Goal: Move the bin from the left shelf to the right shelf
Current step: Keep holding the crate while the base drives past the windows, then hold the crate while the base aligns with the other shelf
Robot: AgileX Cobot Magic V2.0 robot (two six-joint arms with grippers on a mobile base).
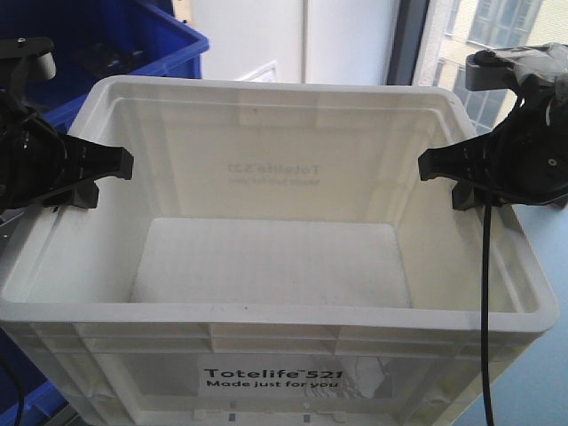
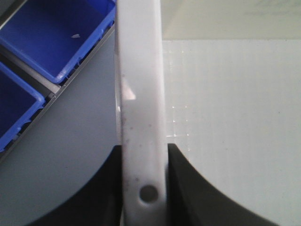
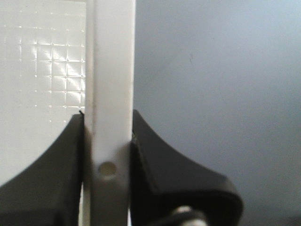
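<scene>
I've got the large white rectangular plastic tote (image 1: 266, 92) lying crosswise between my arms, left gripper (image 1: 105, 177) clamped on its left rim, right gripper (image 1: 442, 182) clamped on its right, blue plastic bins (image 1: 169, 40) beyond its left corner.

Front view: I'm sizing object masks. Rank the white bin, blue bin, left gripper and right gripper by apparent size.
1. The white bin: fills most of the frame.
2. The blue bin, left gripper and right gripper: similar patches. The blue bin is mostly hidden and the grippers are cropped at the edges, so I won't rank them.
</scene>
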